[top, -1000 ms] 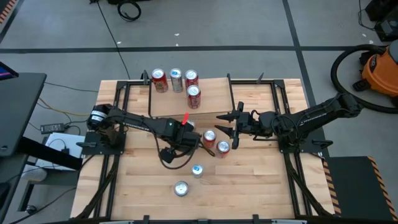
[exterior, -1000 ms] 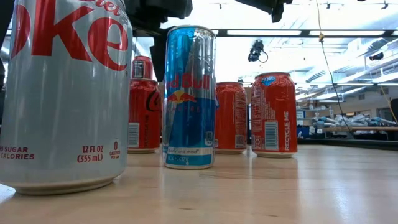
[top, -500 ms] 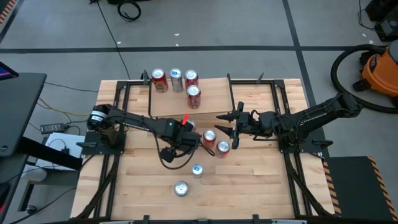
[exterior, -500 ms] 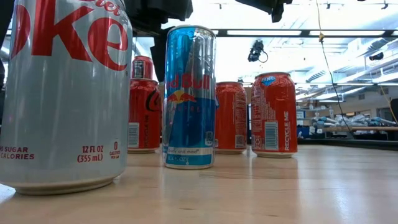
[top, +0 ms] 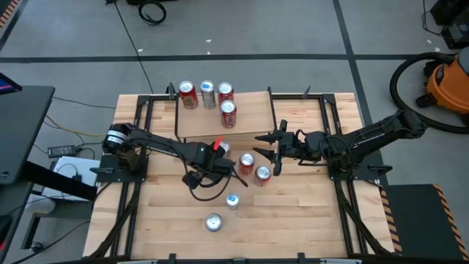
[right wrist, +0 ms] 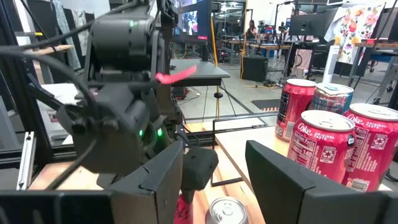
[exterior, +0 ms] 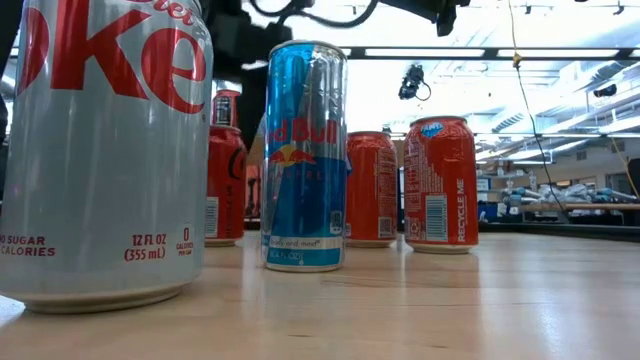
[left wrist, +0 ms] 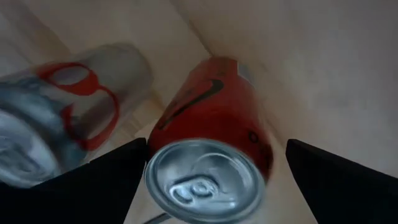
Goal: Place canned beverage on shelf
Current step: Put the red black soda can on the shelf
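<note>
A red cola can (left wrist: 214, 118) stands between my left gripper's (left wrist: 214, 155) two fingers, its silver top toward the wrist camera. From above, my left gripper (top: 224, 157) covers it at the table's middle. In the low view the can (exterior: 226, 185) shows left of the Red Bull can. My right gripper (top: 266, 144) hangs open and empty just right of it, by the shelf's (top: 253, 110) near right corner. Several cans (top: 208, 95) stand on the shelf's far left part. My left gripper has the red can's two opposite sides, near its top rim (left wrist: 155, 168), between its two fingers. The fingers come slanting down from above and from the table's left. The can's top faces the wrist. Whether its base is off the table, I cannot tell.
Two more red cans (top: 246, 163) (top: 262, 174) stand on the table just right of my left gripper. A blue Red Bull can (top: 232, 200) and a silver Diet Coke can (top: 213, 222) stand nearer the front edge. Black frame rails run along both table sides.
My left gripper has turned and shifted a little toward the table's left, and its cable loop has swung with it. In the low view the red can now shows narrower beside the Red Bull can, moved a little toward the table's left.
</note>
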Controlling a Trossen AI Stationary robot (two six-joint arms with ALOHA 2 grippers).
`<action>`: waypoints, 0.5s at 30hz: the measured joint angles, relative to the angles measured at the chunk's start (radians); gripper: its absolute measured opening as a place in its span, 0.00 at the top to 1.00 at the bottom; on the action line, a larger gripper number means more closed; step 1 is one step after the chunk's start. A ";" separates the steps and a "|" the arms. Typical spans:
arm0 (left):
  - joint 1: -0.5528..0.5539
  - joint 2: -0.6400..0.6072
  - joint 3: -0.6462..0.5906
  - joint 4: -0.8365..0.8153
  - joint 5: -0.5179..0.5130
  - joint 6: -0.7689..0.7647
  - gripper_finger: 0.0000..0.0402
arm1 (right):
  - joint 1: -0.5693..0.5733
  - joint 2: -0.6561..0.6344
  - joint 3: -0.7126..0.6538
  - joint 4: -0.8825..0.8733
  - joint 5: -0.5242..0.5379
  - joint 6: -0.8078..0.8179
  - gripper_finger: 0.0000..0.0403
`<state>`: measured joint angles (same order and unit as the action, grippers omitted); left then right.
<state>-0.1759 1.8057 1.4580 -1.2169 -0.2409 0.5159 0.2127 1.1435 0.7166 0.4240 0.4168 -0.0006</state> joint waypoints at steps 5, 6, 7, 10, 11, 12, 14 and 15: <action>0.000 0.000 -0.050 0.027 -0.013 0.035 0.01 | 0.000 0.000 0.000 0.000 0.000 -0.002 0.54; 0.000 0.000 -0.056 0.028 -0.013 0.035 0.01 | 0.000 0.000 0.000 0.000 0.000 -0.002 0.54; 0.000 0.000 -0.062 0.028 -0.013 0.035 0.01 | 0.000 0.000 0.000 0.000 0.000 -0.002 0.54; 0.002 0.000 -0.076 0.025 -0.013 0.003 0.01 | 0.000 0.000 0.000 0.000 0.000 -0.002 0.54; 0.004 0.000 -0.077 0.022 -0.012 -0.012 0.01 | 0.000 0.000 0.000 0.000 0.000 -0.002 0.54; 0.005 0.000 -0.078 0.021 -0.012 -0.032 0.01 | 0.000 0.000 0.000 0.000 0.000 -0.002 0.54; 0.009 0.000 -0.078 0.027 -0.012 -0.061 0.02 | 0.000 0.000 0.000 0.000 0.000 -0.002 0.54; 0.011 0.000 -0.078 0.028 -0.011 -0.077 0.03 | 0.000 0.000 0.000 0.000 0.000 -0.002 0.54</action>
<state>-0.1652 1.8057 1.3804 -1.1885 -0.2523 0.4392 0.2127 1.1435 0.7166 0.4244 0.4168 -0.0029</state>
